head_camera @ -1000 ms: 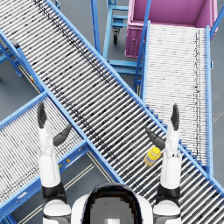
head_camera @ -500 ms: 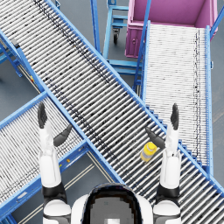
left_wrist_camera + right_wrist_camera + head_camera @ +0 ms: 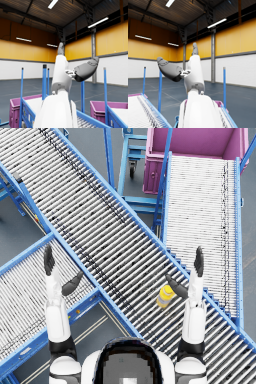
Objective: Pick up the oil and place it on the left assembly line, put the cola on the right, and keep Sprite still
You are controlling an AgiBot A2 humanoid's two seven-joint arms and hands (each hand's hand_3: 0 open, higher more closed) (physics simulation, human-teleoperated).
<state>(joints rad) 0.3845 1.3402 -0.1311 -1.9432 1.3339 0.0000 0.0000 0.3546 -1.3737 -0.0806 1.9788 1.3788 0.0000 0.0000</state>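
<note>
Roller conveyor (image 3: 100, 228) carries the oil (image 3: 165, 296) standing upright, cap up.

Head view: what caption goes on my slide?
A yellow bottle lies on the roller conveyor beside the robot's raised, open right hand.

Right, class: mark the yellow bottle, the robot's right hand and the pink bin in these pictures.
yellow bottle (image 3: 164, 296), head view, middle of its body.
right hand (image 3: 192, 278), head view, palm between thumb and fingers.
pink bin (image 3: 152, 178), head view, its outer wall.
</note>
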